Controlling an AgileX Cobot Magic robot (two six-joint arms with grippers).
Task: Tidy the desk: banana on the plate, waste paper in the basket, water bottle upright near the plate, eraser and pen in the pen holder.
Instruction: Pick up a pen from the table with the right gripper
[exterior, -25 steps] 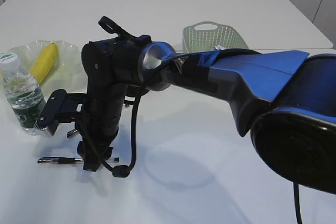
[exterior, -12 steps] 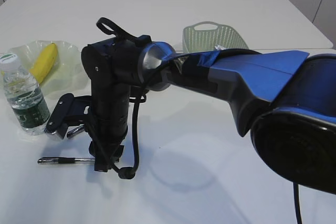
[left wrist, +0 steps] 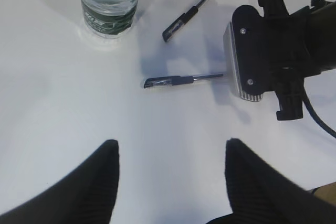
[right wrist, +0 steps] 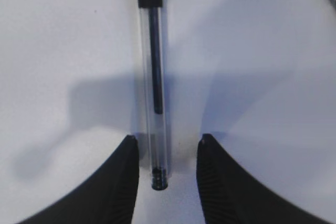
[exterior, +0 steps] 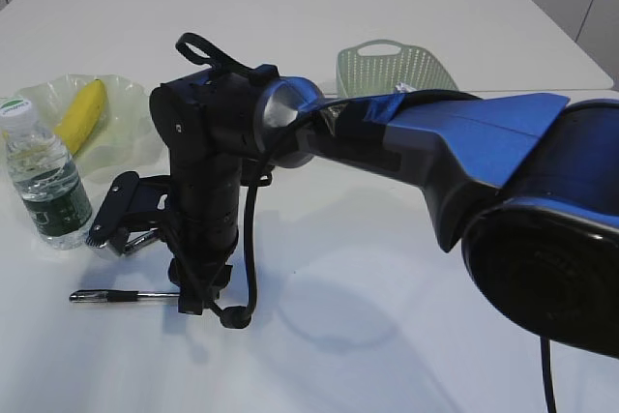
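Two containers sit on the white counter (exterior: 387,268). Near the left edge, a pale, wavy-rimmed plate (exterior: 131,108) holds a yellow banana (exterior: 81,114). Toward the far right corner stands a light green mesh basket (exterior: 395,68); part of its inside can be seen, with something white in it. A water bottle (exterior: 46,181) with a white cap and green label stands upright just in front of the plate, at the left edge.

A pen (exterior: 116,295) with a clear barrel and black grip lies flat on the counter toward the near left corner. The right arm reaches across from the right side, and its pincer (right wrist: 168,150) points straight down over the pen. From the right wrist camera, the two dark fingers (right wrist: 118,182) are apart with the tail end of the pen's barrel lying between them, close on both sides; whether they touch it cannot be told.

From the left wrist camera, the left pincer (left wrist: 170,161) is also spread apart, holding nothing, above bare counter. A second black pen (left wrist: 197,7) lies beside the bottle.
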